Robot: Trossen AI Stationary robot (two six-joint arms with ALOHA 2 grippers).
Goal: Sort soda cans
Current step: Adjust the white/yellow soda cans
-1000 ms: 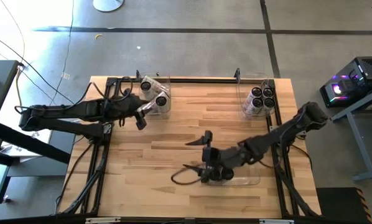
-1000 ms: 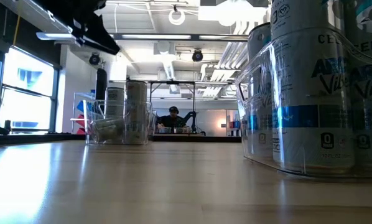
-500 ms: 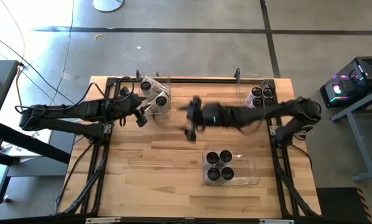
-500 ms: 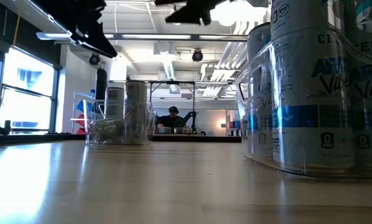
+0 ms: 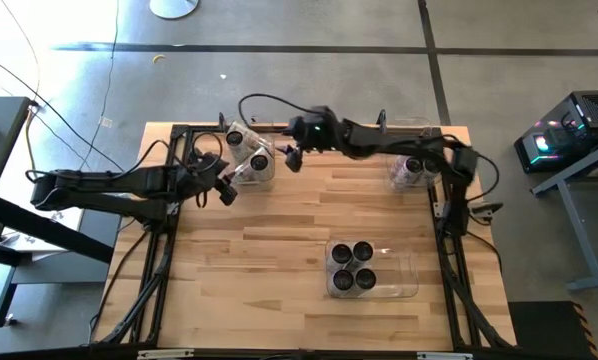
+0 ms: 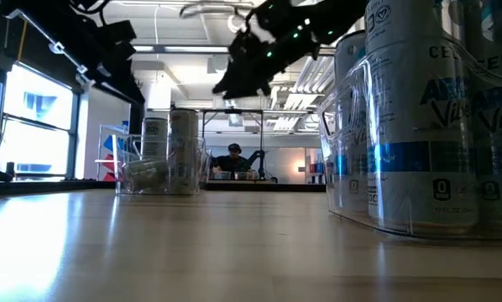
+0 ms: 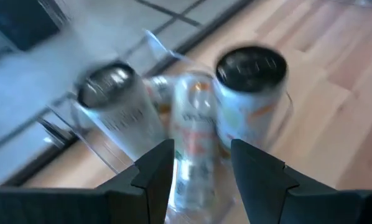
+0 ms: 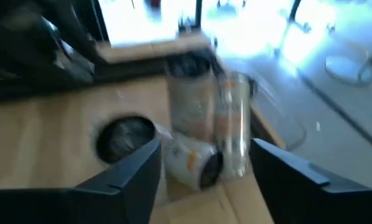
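We look down on a pale wooden slatted table (image 5: 279, 250) framed by black rails. Three clear plastic rectangular bins sit on it. The far-left bin (image 5: 262, 150) near the table's back edge holds silver-sided soda cans (image 5: 251, 147), some upright with dark round tops and one lying on its side. The far-right bin (image 5: 399, 150) at the back corner holds more upright cans (image 5: 407, 170), partly covered by the right arm stretching across above it. The near bin (image 5: 394, 270) by the front edge holds four upright cans (image 5: 353, 266) clustered at its left end, with its right end bare.

The middle of the table between the three bins is open wood, and nothing lies between the near bin and the back row.

The left gripper (image 5: 226, 183) hovers just beside the far-left bin on its near-left side. In its wrist view its two dark fingers (image 7: 155, 171) stand partly apart, gripping nothing, with the tipped can (image 7: 195, 143) lined up between them and farther off.

The right gripper (image 5: 293, 152) reaches across the back edge to just right of the same bin. Its fingers (image 8: 133, 171) stand well apart and empty, with the tipped can (image 8: 189, 158) ahead of them.

From table height, a person (image 6: 232, 159) is seated far back in the room.
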